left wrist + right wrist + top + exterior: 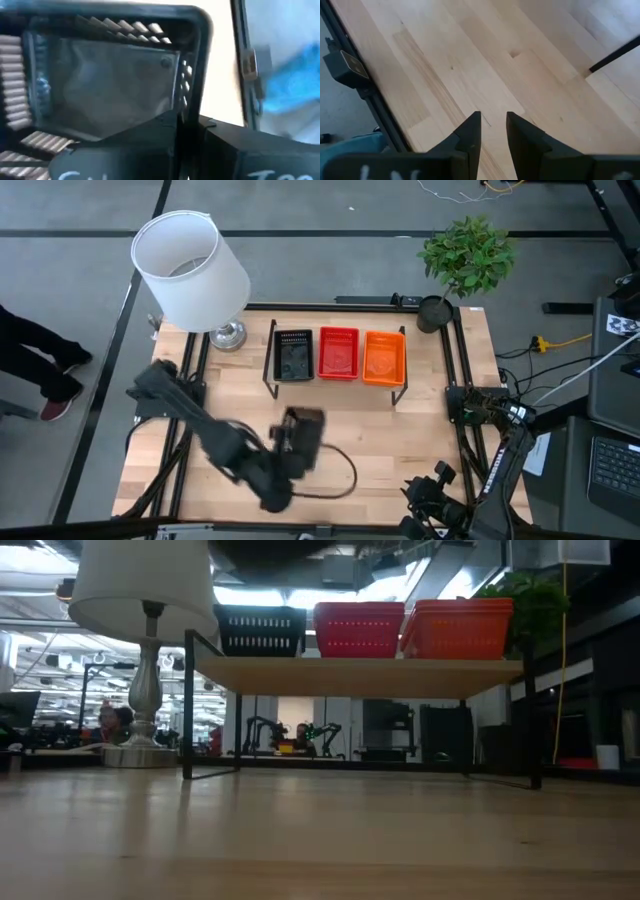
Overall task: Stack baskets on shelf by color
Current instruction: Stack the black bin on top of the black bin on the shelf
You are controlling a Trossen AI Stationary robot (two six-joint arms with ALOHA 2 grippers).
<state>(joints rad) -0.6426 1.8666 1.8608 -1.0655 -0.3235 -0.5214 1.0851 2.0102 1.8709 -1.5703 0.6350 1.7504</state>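
Shelf [336, 392] located in upper centre of high view, on wooden tabletop [400, 450]. Carrying three basket positions in a row: black stack [293, 356] at left, red stack [338, 353] in middle, orange stack [384, 357] at right. Same order confirmed in low view: black [260, 631], red [358, 629], orange [457, 628], all seated on the shelf board [360, 672], red and orange touching or just beside each other. Number of baskets in each stack not determinable.

Left gripper [296, 442] found in lower centre of high view, below the shelf, blurred. Pinching one rim of a further black basket [305, 432], held apart from the shelf. Left wrist view: mesh wall and rim of held basket [110, 75] filling the left and middle of the frame, dark fingers [165, 132] pressed together over the near rim. Gripper well above tabletop.

Right gripper [493, 131] placed over bare tabletop near its edge rail, per right wrist view. Fingers slightly apart with a narrow gap, gripping nothing. Right arm [490, 450] resting at lower right of high view.

White lamp [190, 270] standing at upper left of tabletop; potted plant [465, 260] at upper right corner.
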